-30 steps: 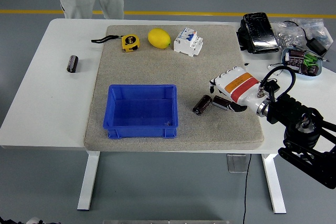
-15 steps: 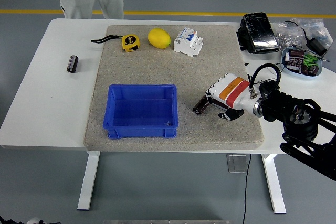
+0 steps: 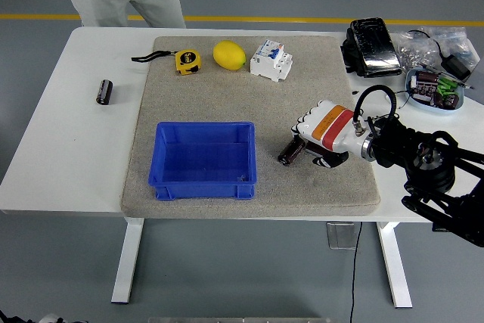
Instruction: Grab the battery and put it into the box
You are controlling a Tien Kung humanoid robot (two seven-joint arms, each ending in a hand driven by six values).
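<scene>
Battery (image 3: 290, 150) lies on the mat at the box's (image 3: 203, 160) three o'clock, right hand (image 3: 316, 136) seemingly curled around it, though a loose grip could let it roll away.

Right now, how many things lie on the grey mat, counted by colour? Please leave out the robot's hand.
Blue: 1, the box
Yellow: 2, the tape measure and the lemon
White: 1, the circuit breaker
Dark: 2, the batteries, at the fingers of the right hand
Total: 6
</scene>
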